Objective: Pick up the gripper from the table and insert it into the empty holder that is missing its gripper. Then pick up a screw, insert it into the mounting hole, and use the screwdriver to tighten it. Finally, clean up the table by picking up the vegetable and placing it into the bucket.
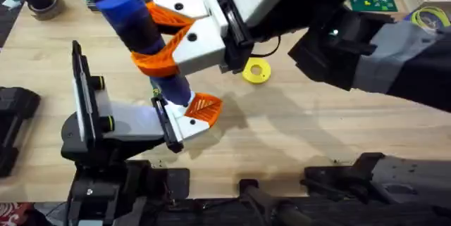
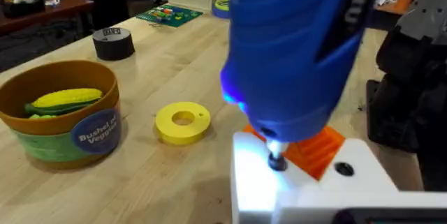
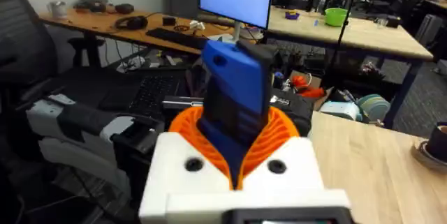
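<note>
Screw under screwdriver (image 2: 293, 49) tip hidden

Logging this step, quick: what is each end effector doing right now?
Left: closed, holding nothing.
Right end effector: closed on the screwdriver.

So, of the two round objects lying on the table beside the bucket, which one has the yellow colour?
The flat disc with a centre hole, lying nearer the screwdriver. The other one, the tape roll, is black and lies farther back, beyond the bucket.
</note>
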